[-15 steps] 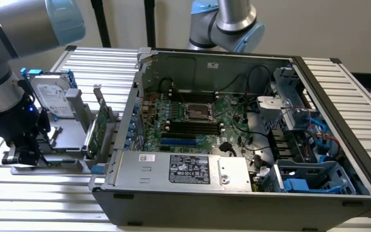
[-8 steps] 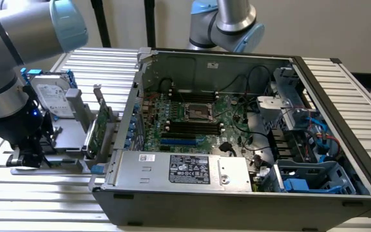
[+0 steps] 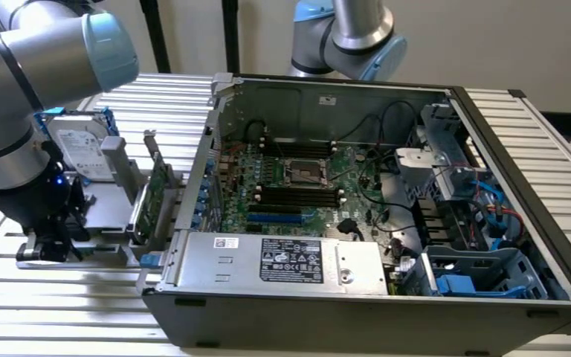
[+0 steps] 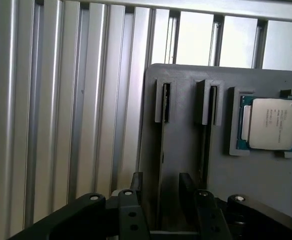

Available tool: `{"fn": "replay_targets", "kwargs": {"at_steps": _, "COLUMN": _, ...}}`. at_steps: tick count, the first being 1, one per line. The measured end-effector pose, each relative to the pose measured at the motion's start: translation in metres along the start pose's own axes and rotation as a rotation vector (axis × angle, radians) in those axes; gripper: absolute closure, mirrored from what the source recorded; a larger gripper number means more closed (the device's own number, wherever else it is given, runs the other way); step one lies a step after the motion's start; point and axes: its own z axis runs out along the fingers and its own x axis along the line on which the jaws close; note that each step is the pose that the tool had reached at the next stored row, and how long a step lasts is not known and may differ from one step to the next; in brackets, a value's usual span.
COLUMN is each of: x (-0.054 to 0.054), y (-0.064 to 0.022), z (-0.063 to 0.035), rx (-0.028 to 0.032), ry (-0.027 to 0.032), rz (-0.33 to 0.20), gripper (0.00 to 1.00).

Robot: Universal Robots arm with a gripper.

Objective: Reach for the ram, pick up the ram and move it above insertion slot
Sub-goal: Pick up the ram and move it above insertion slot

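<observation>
The ram stands on edge in a slotted grey holder, so I see it as a thin dark strip. My gripper is open, one finger on each side of the strip with a gap between pad and strip. A second thin strip stands in the neighbouring slot. In the exterior view my gripper hangs low over the holder tray, at that view's left of the open computer case. The black insertion slots lie on the green motherboard inside the case.
A processor chip sits in a recess of the holder beside the strips. A wider green card with a metal bracket and a hard drive stand near my arm. The case wall, power supply and cables crowd the motherboard.
</observation>
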Motion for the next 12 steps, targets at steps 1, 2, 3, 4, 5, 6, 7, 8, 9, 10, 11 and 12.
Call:
{"fn": "replay_targets", "kwargs": {"at_steps": 1, "x": -0.0001, "y": 0.0009, "z": 0.0007, "rx": 0.0001, "ry": -0.0001, "rz": 0.000, "gripper": 0.58}}
{"fn": "replay_targets", "kwargs": {"at_steps": 2, "x": -0.0001, "y": 0.0015, "z": 0.0011, "rx": 0.0001, "ry": -0.0001, "rz": 0.000, "gripper": 0.58}}
{"fn": "replay_targets", "kwargs": {"at_steps": 3, "x": -0.0001, "y": 0.0020, "z": 0.0013, "rx": 0.0001, "ry": -0.0001, "rz": 0.001, "gripper": 0.58}}
{"fn": "replay_targets", "kwargs": {"at_steps": 4, "x": -0.0001, "y": 0.0020, "z": 0.0013, "rx": 0.0001, "ry": -0.0001, "rz": 0.000, "gripper": 0.60}}
{"fn": "replay_targets", "kwargs": {"at_steps": 5, "x": -0.0001, "y": 0.0020, "z": 0.0013, "rx": 0.0001, "ry": -0.0001, "rz": 0.000, "gripper": 0.60}}
{"fn": "replay_targets", "kwargs": {"at_steps": 6, "x": -0.0002, "y": 0.0020, "z": 0.0014, "rx": 0.0001, "ry": -0.0001, "rz": 0.000, "gripper": 0.66}}
{"fn": "replay_targets", "kwargs": {"at_steps": 7, "x": -0.0003, "y": 0.0021, "z": 0.0014, "rx": 0.0001, "ry": -0.0001, "rz": 0.001, "gripper": 0.73}}
{"fn": "replay_targets", "kwargs": {"at_steps": 8, "x": -0.0003, "y": 0.0021, "z": 0.0014, "rx": 0.0001, "ry": -0.0001, "rz": 0.001, "gripper": 0.73}}
{"fn": "replay_targets", "kwargs": {"at_steps": 9, "x": -0.0003, "y": 0.0021, "z": 0.0014, "rx": 0.0001, "ry": -0.0001, "rz": 0.002, "gripper": 0.78}}
{"fn": "replay_targets", "kwargs": {"at_steps": 10, "x": -0.0003, "y": 0.0021, "z": 0.0014, "rx": 0.0000, "ry": 0.0000, "rz": 0.002, "gripper": 0.78}}
{"fn": "replay_targets", "kwargs": {"at_steps": 11, "x": -0.0003, "y": 0.0021, "z": 0.0014, "rx": 0.0001, "ry": -0.0001, "rz": 0.003, "gripper": 0.84}}
{"fn": "replay_targets", "kwargs": {"at_steps": 12, "x": -0.0003, "y": 0.0021, "z": 0.0014, "rx": 0.0001, "ry": -0.0001, "rz": 0.004, "gripper": 0.86}}
